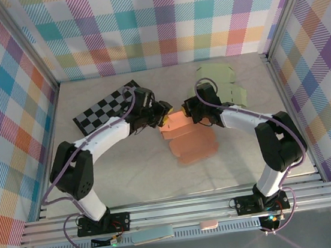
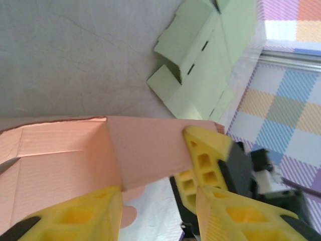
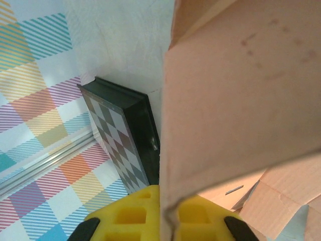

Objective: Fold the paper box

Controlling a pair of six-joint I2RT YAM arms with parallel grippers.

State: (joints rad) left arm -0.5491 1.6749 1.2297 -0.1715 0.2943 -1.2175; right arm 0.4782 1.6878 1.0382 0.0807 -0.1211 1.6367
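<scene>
Mid-fold, my right pincer [image 3: 168, 203] was clenched on a raised panel of the box [image 1: 186, 136] at mid-table [image 1: 130, 177], my left pincer [image 2: 155, 203] released astride a wall; next, I judged, came pressing that panel upright.

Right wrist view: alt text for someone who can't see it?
The right hand pinches the edge of an orange box panel that rises across the right half. Left of it, a checkered board lies by the plaid wall.
</scene>
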